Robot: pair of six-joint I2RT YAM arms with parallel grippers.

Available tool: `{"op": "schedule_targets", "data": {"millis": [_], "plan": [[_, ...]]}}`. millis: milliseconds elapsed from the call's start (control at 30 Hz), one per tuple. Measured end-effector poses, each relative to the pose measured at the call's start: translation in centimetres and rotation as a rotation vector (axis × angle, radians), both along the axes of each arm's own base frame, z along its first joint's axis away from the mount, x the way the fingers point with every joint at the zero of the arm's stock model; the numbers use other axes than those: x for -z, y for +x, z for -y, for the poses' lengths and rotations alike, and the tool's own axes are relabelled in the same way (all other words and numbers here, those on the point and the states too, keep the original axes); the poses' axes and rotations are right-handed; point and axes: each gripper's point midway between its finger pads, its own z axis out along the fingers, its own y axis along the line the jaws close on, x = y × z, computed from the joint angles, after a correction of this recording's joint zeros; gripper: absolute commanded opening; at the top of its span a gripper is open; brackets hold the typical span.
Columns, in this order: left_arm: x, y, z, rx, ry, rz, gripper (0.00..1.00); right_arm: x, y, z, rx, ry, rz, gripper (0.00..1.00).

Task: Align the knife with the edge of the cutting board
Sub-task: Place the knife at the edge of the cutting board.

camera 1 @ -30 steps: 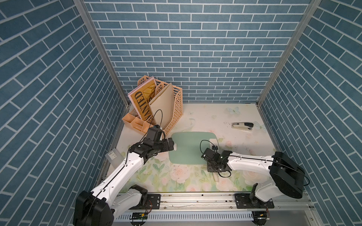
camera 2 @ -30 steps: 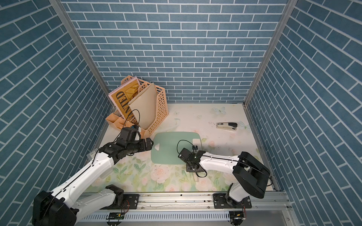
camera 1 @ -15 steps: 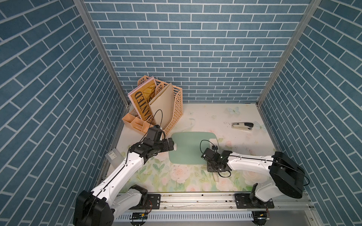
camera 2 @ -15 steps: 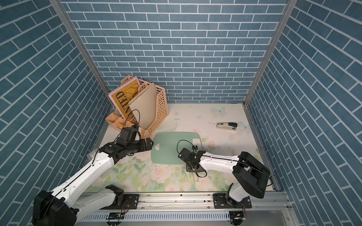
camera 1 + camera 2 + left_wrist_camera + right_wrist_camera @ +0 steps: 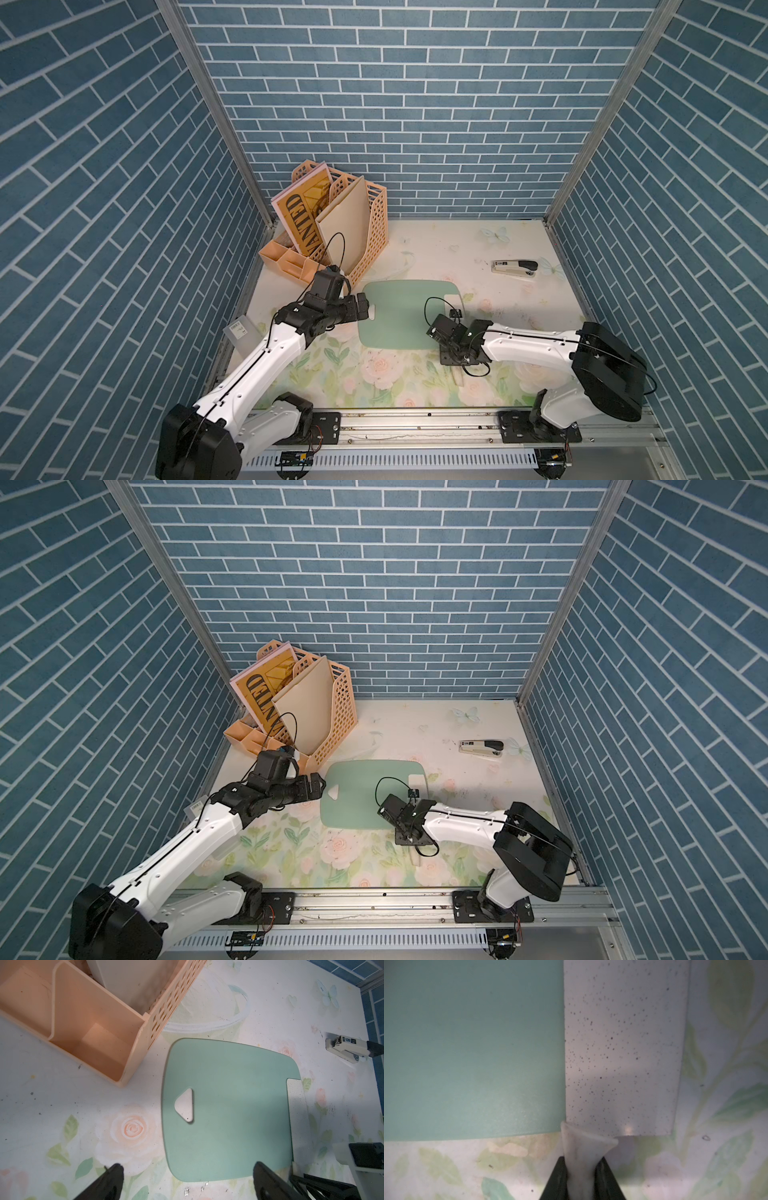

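The mint-green cutting board [image 5: 399, 320] [image 5: 365, 800] lies flat mid-table, its triangular hole [image 5: 185, 1105] towards my left arm. The knife's pale speckled blade [image 5: 623, 1043] [image 5: 297, 1109] lies along the board's far short edge, overlapping it and roughly parallel to it. My right gripper [image 5: 581, 1169] [image 5: 457, 353] is shut on the knife's cream handle [image 5: 580, 1155] just off the board's near corner. My left gripper [image 5: 187, 1167] [image 5: 363, 306] stands open above the board's hole-side edge, holding nothing.
A black-and-silver stapler [image 5: 514, 267] [image 5: 353, 1047] lies at the back right. A peach file organizer [image 5: 353, 232] with a magazine and a low peach tray [image 5: 83, 1028] stands at the back left, close to my left arm. Brick walls enclose three sides.
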Motion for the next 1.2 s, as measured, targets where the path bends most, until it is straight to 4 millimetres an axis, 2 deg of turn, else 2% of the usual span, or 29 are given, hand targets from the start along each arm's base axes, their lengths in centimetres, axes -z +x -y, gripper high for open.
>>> {"op": "schedule_targets", "data": {"millis": [1200], "plan": [[0.0,0.0,-0.01,0.0,0.0,0.0,1.0,0.01,0.22,0.08,0.009,0.004,0.0,0.02]]}}
